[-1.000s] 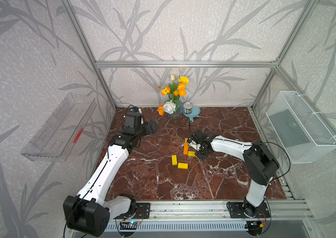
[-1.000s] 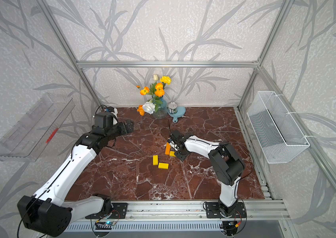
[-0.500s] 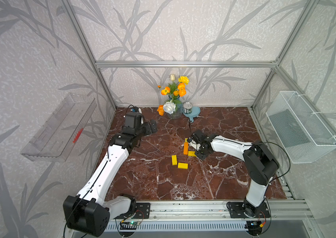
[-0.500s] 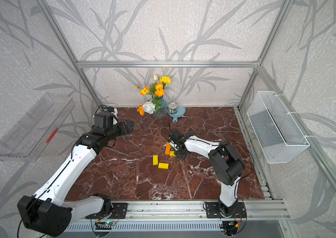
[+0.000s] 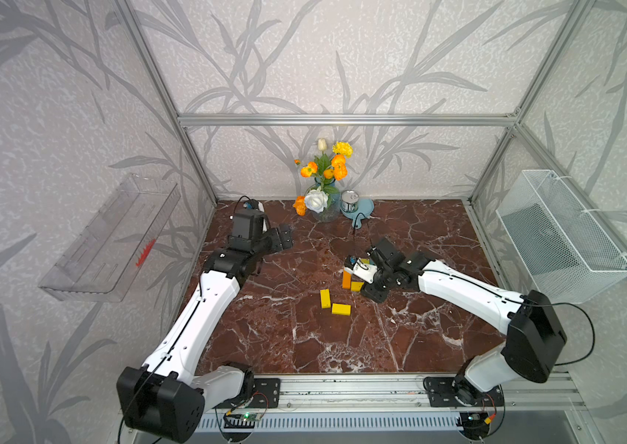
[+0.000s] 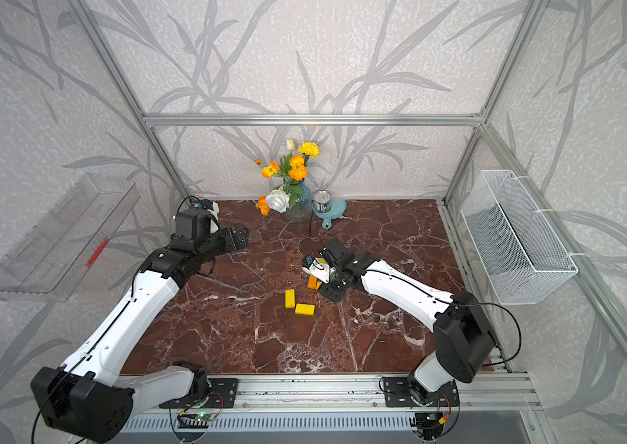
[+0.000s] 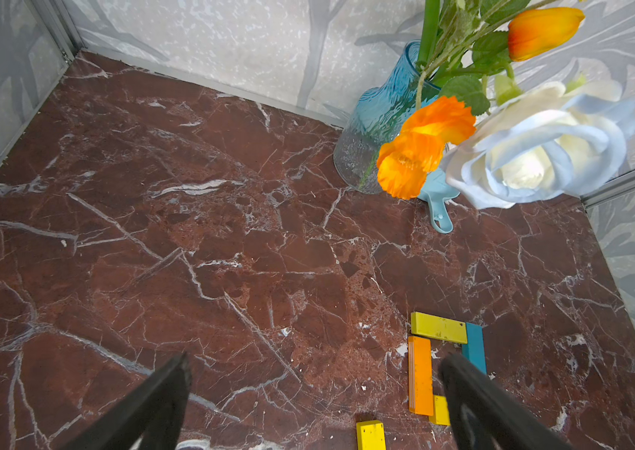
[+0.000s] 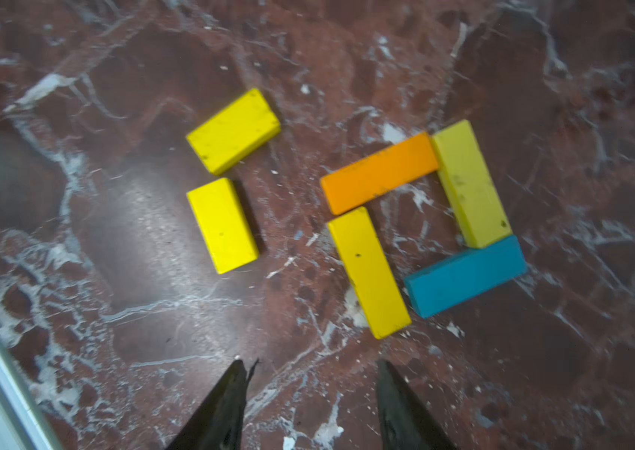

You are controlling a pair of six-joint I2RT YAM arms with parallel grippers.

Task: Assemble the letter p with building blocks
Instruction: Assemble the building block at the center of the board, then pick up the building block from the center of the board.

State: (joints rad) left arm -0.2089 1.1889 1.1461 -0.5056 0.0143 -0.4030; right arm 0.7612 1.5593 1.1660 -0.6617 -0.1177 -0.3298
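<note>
**Bimanual cell on a marble tabletop (image 5: 304, 346).** The left arm rises from its near-left base along the table's left side, with the forearm lifted and the wrist level. The left gripper (image 5: 283, 236) hangs over the far-left part of the table, pointing toward the vase of flowers (image 5: 323, 200) and well apart from the blocks. Its fingers (image 7: 160, 393) stand wide apart with nothing between them. The right arm runs low from its near-right base toward the centre, wrist bent down over the letter p (image 8: 464, 187). The right gripper (image 8: 314, 374) hovers just beside the figure, fingertips parted and empty, touching no bar. In both top views this wrist hides most of the figure. Only the orange bar (image 5: 347, 279) and slivers of yellow show there, beside two loose yellow bars (image 5: 325, 298) lying nearer the front rail. Only the right wrist view gives the whole loop: the orange bar, one yellow bar, the teal bar (image 8: 466, 274) and a second yellow bar (image 8: 368, 270) closing a square. The loose pair lies close together, apart from the loop, and the stem's lower part is not yet laid. The left wrist view shows the loop partly behind a finger.
</note>
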